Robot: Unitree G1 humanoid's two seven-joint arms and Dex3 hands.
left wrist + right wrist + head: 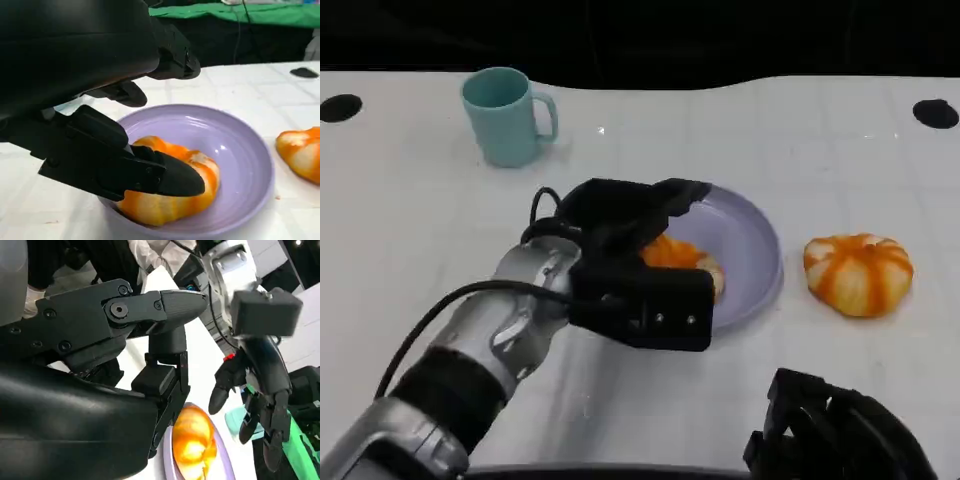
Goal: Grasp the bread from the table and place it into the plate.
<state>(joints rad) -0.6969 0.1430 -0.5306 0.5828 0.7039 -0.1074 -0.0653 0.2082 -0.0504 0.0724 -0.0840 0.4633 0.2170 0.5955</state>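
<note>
An orange-and-white striped bread [686, 256] lies inside the lilac plate [757, 250] at mid-table. My left hand [630, 235] hovers over the plate's near-left side. In the left wrist view its thumb [150, 175] lies against the bread [165, 210] while the other fingers are raised and spread above the plate [235, 145]. The right wrist view shows the same left hand [260, 405] with fingers hanging apart over the bread [192, 442]. A second bread [858, 273] sits on the table right of the plate. My right hand [840, 435] is held above the table at the near right, holding nothing.
A teal mug [506, 116] stands at the back left on the white table [410, 220]. Two dark round holes [934, 112] mark the table's far corners. The second bread [302, 152] lies just beyond the plate's rim.
</note>
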